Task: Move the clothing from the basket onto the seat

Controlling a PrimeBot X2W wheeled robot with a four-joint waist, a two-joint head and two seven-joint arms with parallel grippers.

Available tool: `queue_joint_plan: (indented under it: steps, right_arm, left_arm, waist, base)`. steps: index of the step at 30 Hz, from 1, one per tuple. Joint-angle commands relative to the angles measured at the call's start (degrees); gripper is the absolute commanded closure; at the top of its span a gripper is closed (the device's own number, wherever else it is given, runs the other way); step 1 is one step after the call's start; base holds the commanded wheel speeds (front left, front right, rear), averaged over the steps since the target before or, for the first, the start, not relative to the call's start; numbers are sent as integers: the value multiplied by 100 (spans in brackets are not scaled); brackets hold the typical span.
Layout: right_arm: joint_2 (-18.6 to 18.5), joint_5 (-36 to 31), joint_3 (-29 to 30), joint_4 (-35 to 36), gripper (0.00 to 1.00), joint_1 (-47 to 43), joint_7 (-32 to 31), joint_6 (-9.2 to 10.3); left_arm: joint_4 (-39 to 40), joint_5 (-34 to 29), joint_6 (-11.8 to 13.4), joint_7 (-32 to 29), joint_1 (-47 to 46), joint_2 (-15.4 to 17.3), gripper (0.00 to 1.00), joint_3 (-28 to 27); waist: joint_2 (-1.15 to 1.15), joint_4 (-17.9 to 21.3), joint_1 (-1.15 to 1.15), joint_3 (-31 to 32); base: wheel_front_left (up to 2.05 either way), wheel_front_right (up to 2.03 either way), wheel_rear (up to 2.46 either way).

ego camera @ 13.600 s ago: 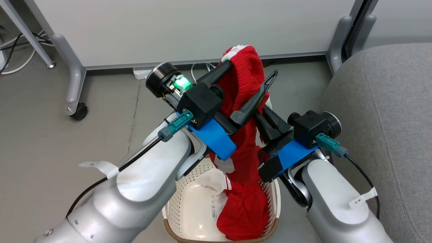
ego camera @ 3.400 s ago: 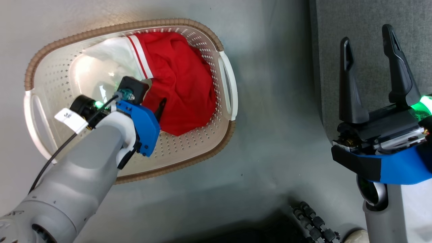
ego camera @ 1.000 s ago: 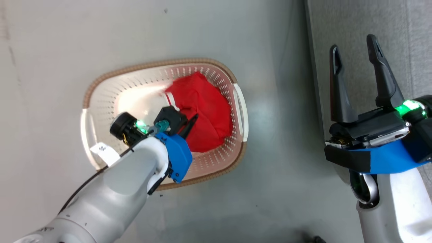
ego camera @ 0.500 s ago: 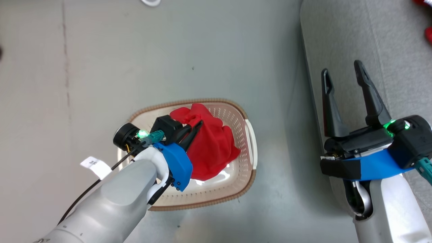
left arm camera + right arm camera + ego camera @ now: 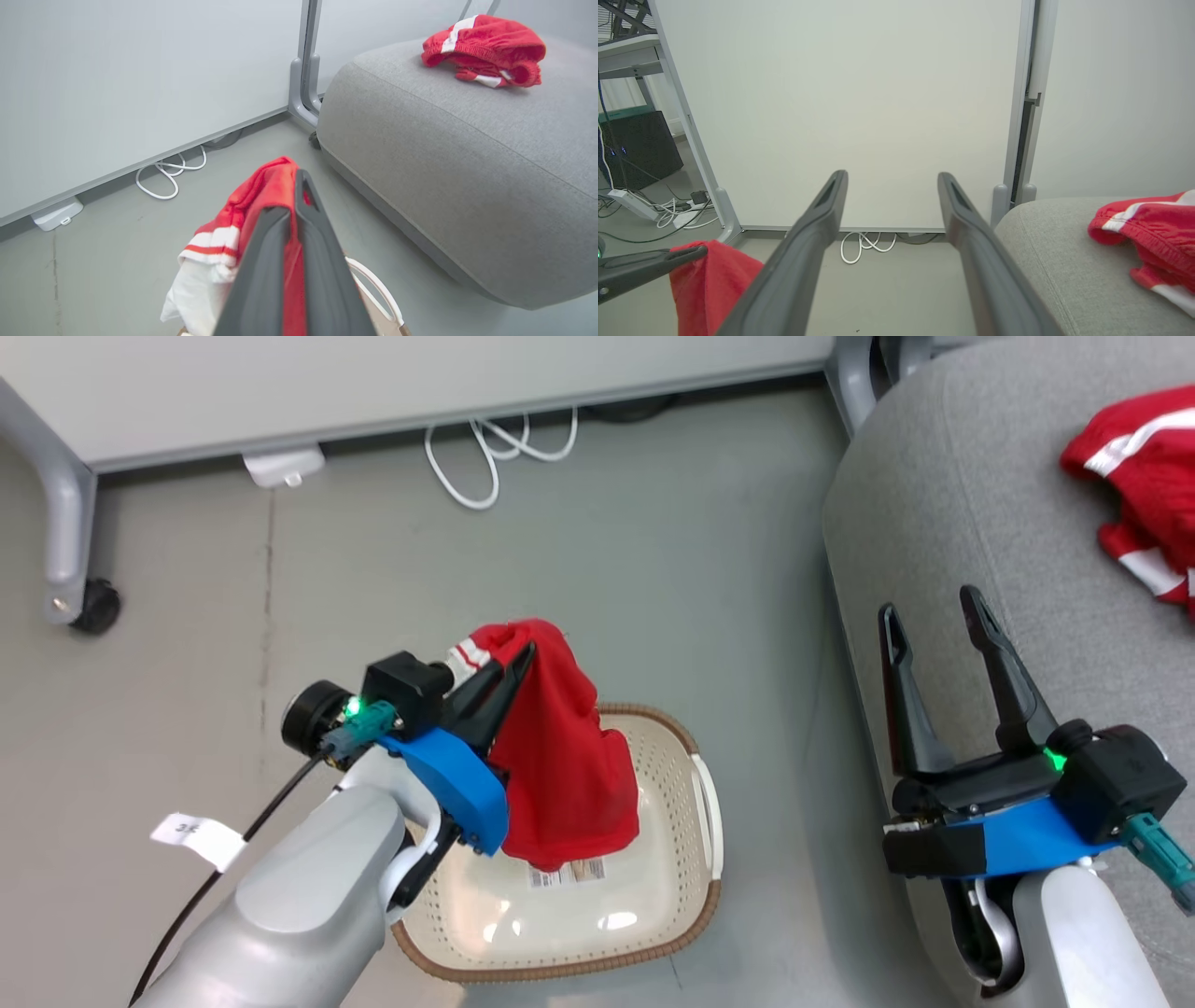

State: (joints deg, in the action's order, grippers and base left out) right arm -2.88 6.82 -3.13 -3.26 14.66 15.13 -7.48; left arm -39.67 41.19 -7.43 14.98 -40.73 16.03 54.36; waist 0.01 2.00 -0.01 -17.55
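Floor (image 5: 653, 569) below us: our left pincer (image 5: 525, 653) pinches a garment (image 5: 560, 775) over the basket (image 5: 677, 821); seat (image 5: 962, 504) lies rightward, by our spread right pincer (image 5: 928, 602).

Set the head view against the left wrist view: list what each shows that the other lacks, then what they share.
Head view, of the two: the open right gripper by the edge of the seat, the barcode sticker inside the basket, a caster wheel. Left wrist view, of the two: the white panel of the held garment below its stripes, and the other garment whole on the seat. Both: the left gripper shut on the held garment, the basket, the seat, the white cable.
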Motion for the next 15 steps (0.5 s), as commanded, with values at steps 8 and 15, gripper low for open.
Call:
queue_joint_plan:
  steps: [8,15]
  right_arm:
    - [-1,117,1,-129,0,-252,3,-3]
    - [-1,190,-30,-226,0,-440,3,-3]
  left_arm:
    - [731,-532,-5,30,226,-14,100,-847]
    - [1332,-776,-5,30,210,-29,100,-1170]
  waist:
    - [-1,-144,1,534]
    - [-1,-248,1,882]
  base:
    - [0,0,0]
    - [0,0,0]
